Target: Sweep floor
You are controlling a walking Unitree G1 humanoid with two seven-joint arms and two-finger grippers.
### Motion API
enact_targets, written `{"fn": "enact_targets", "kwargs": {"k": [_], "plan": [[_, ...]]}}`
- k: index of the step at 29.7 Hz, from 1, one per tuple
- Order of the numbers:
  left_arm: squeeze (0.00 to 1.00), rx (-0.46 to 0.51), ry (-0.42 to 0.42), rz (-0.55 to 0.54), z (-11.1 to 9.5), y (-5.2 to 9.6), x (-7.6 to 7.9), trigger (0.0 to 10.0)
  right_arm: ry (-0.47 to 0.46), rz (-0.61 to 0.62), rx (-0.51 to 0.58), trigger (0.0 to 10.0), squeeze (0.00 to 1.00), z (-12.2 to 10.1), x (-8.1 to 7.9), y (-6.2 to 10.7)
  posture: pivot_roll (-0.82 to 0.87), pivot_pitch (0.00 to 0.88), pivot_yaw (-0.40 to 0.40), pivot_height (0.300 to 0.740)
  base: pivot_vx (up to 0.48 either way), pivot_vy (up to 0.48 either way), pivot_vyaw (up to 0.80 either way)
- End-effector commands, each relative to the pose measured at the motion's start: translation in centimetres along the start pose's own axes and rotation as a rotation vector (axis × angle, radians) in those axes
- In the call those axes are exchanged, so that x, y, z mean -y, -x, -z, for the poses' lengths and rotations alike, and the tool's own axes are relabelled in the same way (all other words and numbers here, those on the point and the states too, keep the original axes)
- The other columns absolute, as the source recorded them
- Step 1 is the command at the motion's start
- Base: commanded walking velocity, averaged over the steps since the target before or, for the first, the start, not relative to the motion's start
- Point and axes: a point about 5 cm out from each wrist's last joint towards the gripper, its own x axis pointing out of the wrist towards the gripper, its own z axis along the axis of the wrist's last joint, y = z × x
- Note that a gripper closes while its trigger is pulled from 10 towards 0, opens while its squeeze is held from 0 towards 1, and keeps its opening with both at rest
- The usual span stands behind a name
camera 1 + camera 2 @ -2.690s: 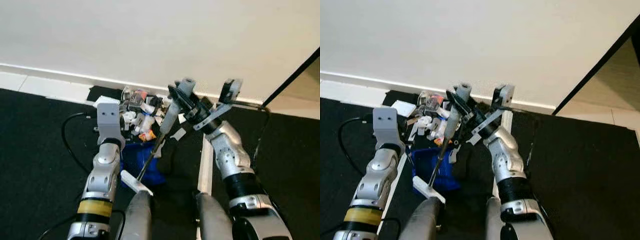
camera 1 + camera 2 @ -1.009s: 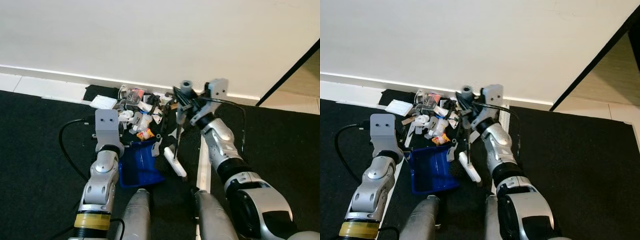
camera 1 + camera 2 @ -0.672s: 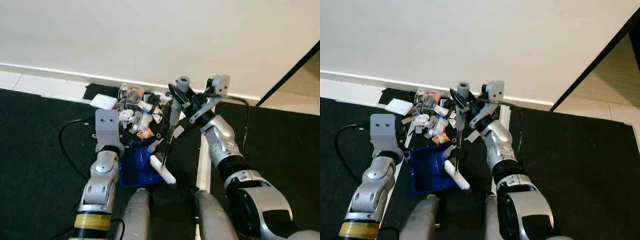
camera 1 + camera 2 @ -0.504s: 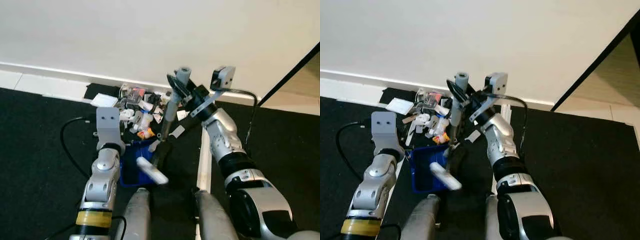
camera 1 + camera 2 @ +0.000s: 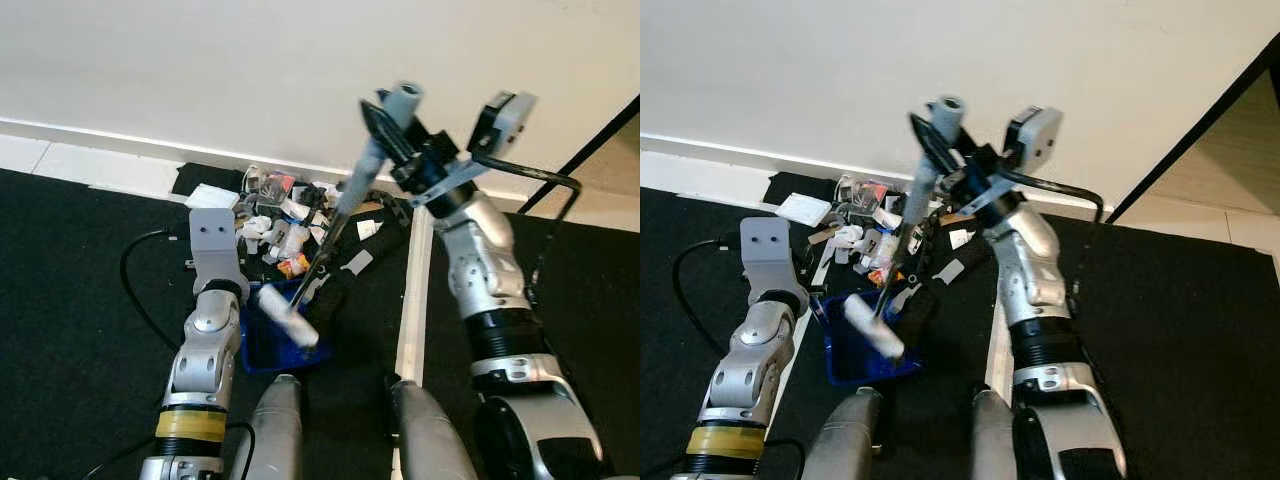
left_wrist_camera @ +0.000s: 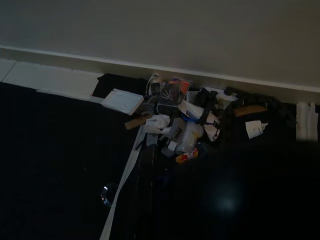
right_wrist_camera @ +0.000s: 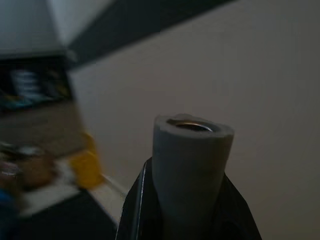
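My right gripper (image 5: 396, 136) is shut on the grey handle of a broom (image 5: 372, 160), held high and tilted. In the right wrist view the handle's top (image 7: 192, 165) stands between the black fingers. The broom's white brush head (image 5: 288, 316) hangs over a blue dustpan (image 5: 262, 342) on the black mat. A pile of litter (image 5: 283, 215) of paper scraps and wrappers lies against the wall just beyond the pan, and the same litter (image 6: 182, 117) appears in the left wrist view. My left arm (image 5: 205, 335) reaches beside the dustpan, its fingers hidden under the wrist.
A white strip (image 5: 408, 300) runs along the mat to the right of the pan. A black cable (image 5: 133, 290) loops on the left. The white baseboard (image 5: 90, 150) and wall close off the far side. A dark frame edge (image 5: 600, 135) stands at the right.
My right arm has lifted and tilted the broom handle up and to the right. The brush head has swung left from beside the white strip to over the dustpan.
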Motion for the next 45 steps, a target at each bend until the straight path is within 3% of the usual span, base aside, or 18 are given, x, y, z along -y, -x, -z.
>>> {"fn": "enact_targets", "kwargs": {"k": [1,6,10,15,19,23,26,28,30,31,32,36,43,44,45], "plan": [[0.00,-0.093,0.072,0.056,2.0,0.4,1.5,10.0,0.065,0.072,-0.040,10.0,0.00,0.5,0.7,0.6,0.06,0.263,-0.014,0.740,0.000,0.000,0.00],[0.00,-0.095,0.069,0.056,2.0,0.7,1.4,10.0,0.104,0.224,-0.105,10.0,0.00,2.5,2.2,1.4,0.07,0.283,-0.013,0.740,0.000,0.000,0.00],[0.00,-0.096,0.067,0.055,2.1,0.9,1.4,10.0,0.084,0.253,-0.116,10.0,0.00,3.6,2.3,1.6,0.09,0.300,-0.014,0.740,0.000,0.000,0.00],[0.00,-0.099,0.069,0.038,1.9,2.6,0.7,10.0,0.025,0.209,-0.191,10.0,0.00,6.6,0.5,1.3,0.15,0.365,-0.020,0.740,0.000,0.000,0.00],[0.00,-0.095,0.075,0.024,1.5,3.8,0.1,10.0,0.008,0.206,-0.219,10.0,0.00,7.5,-0.2,0.9,0.20,0.389,-0.019,0.740,0.000,0.000,0.00],[0.00,-0.095,0.075,0.017,1.5,4.4,-0.4,10.0,-0.078,0.199,-0.201,10.0,0.00,8.0,-1.0,0.2,0.22,0.382,-0.016,0.740,0.000,0.000,0.00],[0.00,-0.098,0.073,0.017,1.5,4.4,-0.4,10.0,-0.251,0.148,-0.155,10.0,0.00,8.2,-2.4,-1.0,0.21,0.361,-0.020,0.740,0.000,0.000,0.00],[0.00,-0.094,0.077,0.021,1.3,4.1,-0.1,10.0,-0.380,0.049,-0.124,10.0,0.00,8.2,-4.0,-2.1,0.20,0.352,-0.025,0.740,0.000,0.000,0.00],[0.00,-0.094,0.077,0.021,1.3,4.1,-0.1,10.0,-0.380,0.049,-0.124,10.0,0.00,8.2,-4.0,-2.1,0.20,0.352,-0.025,0.740,0.000,0.000,0.00],[0.00,-0.096,0.083,0.030,1.2,4.0,0.3,10.0,-0.450,-0.063,-0.107,10.0,0.00,8.2,-5.7,-2.8,0.19,0.346,-0.029,0.740,0.000,0.000,0.00],[0.00,-0.096,0.083,0.030,1.2,4.0,0.3,10.0,-0.450,-0.063,-0.107,10.0,0.00,8.2,-5.7,-2.8,0.19,0.346,-0.029,0.740,0.000,0.000,0.00],[0.00,-0.105,0.090,0.043,1.3,3.8,0.8,10.0,-0.506,-0.304,-0.088,10.0,0.00,7.8,-8.8,-3.6,0.16,0.329,-0.037,0.740,0.000,0.000,0.00],[0.00,-0.106,0.096,0.049,1.4,3.4,1.2,10.0,-0.513,-0.369,-0.076,10.0,0.00,7.3,-9.3,-3.4,0.15,0.318,-0.043,0.740,0.000,0.000,0.00],[0.00,-0.097,0.108,0.045,1.3,2.8,1.4,10.0,-0.455,-0.384,-0.045,10.0,0.00,5.9,-8.4,-2.8,0.12,0.295,-0.062,0.740,0.000,0.000,0.00],[0.00,-0.097,0.108,0.045,1.3,2.8,1.4,10.0,-0.455,-0.384,-0.045,10.0,0.00,5.9,-8.4,-2.8,0.12,0.295,-0.062,0.740,0.000,0.000,0.00]]}}
